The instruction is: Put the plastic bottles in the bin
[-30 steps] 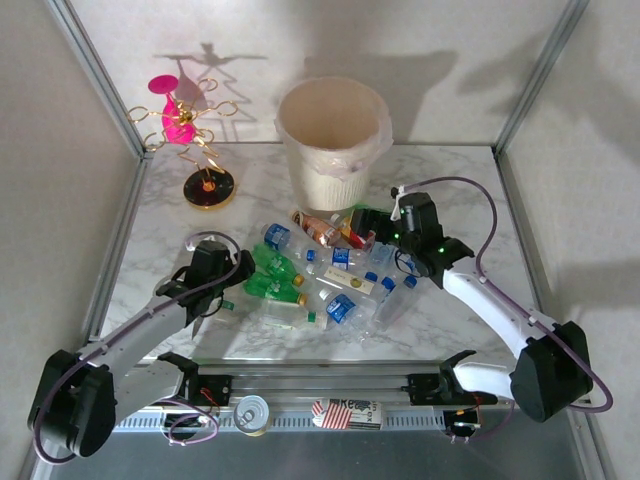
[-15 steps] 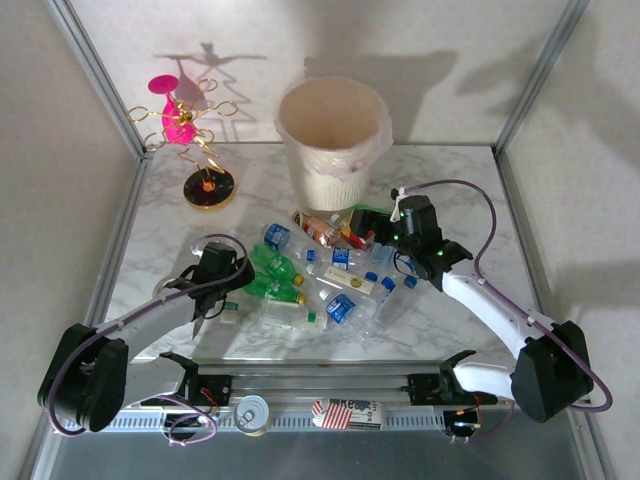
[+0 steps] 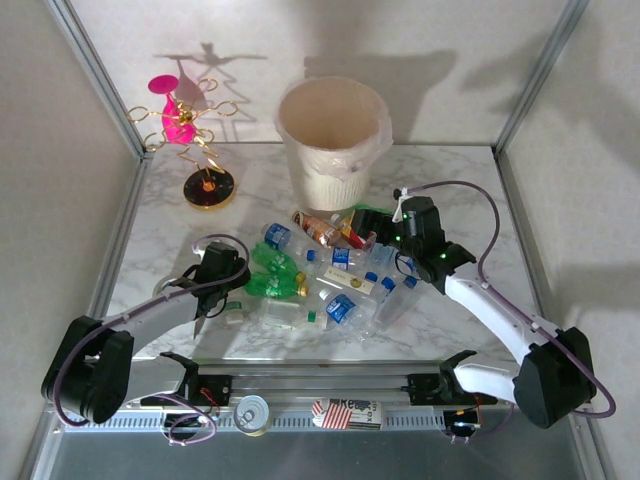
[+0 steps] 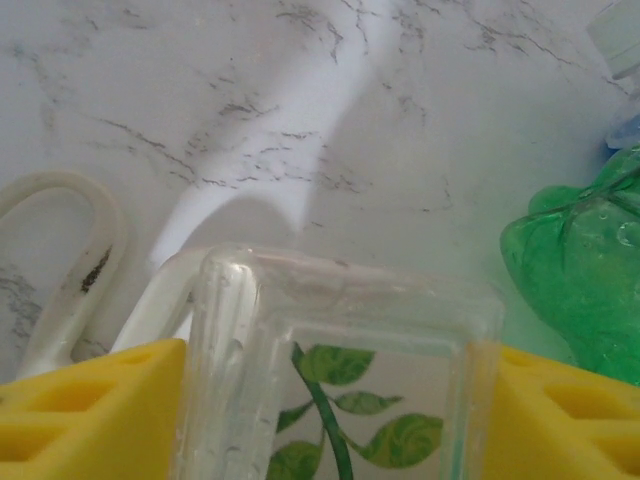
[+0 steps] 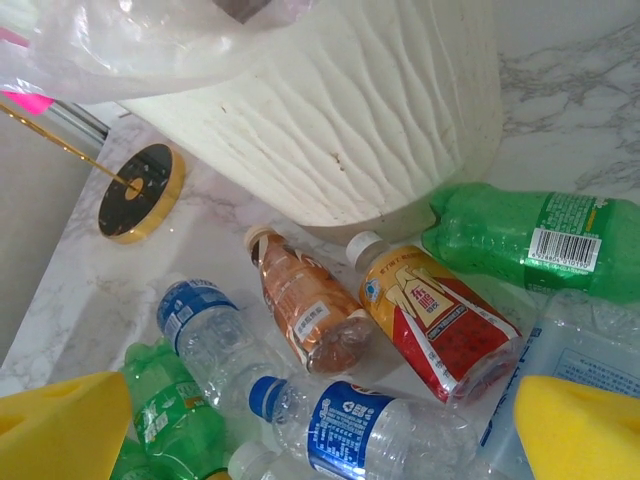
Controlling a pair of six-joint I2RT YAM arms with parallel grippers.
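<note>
Your left fingers [image 4: 90, 410] pinch a clear leaf-label bottle [image 4: 340, 390] at 8 o'clock on the surface [image 3: 455, 185], your right fingers [image 5: 575, 430] gape empty, and that slick square body could slip free on the lift to the bin [image 3: 333, 185] at 12 o'clock.

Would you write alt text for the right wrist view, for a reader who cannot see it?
Plastic bottles lie on a marble table at the foot of the cream ribbed bin: clear with blue labels, green, brown and red-labelled. The right gripper is open above them, yellow fingers at bottom corners.
</note>
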